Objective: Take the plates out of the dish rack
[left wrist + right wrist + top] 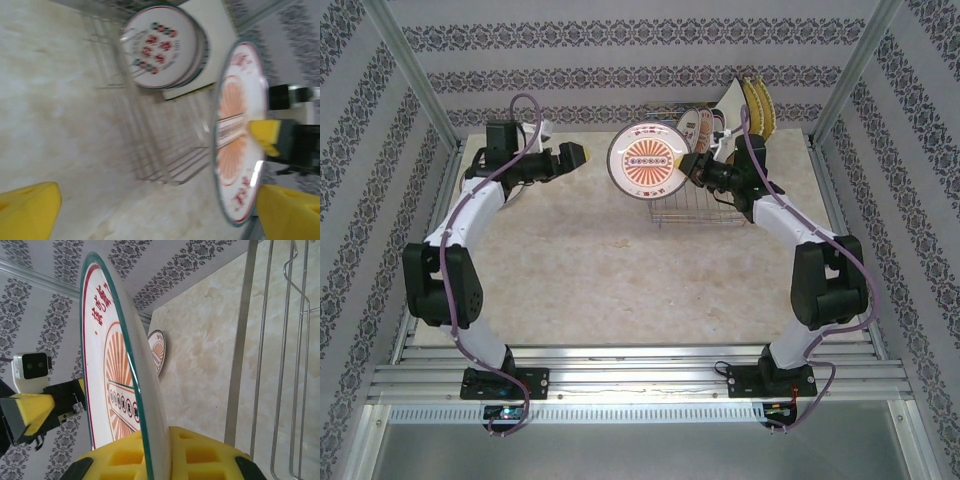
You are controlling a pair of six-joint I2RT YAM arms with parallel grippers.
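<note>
Round sunburst plate [645,160] held roughly flat just left of the dish rack [698,208], pinched at its rim by the right gripper [686,164].
Standing in the rack's far end: a flower-patterned plate [159,46], a white square plate [728,100], yellow square plates [757,105]. Facing the held plate from the left: the left gripper [576,155], jaws wide, empty. Farther left on the table [620,270]: a second orange-patterned plate [157,351].
</note>
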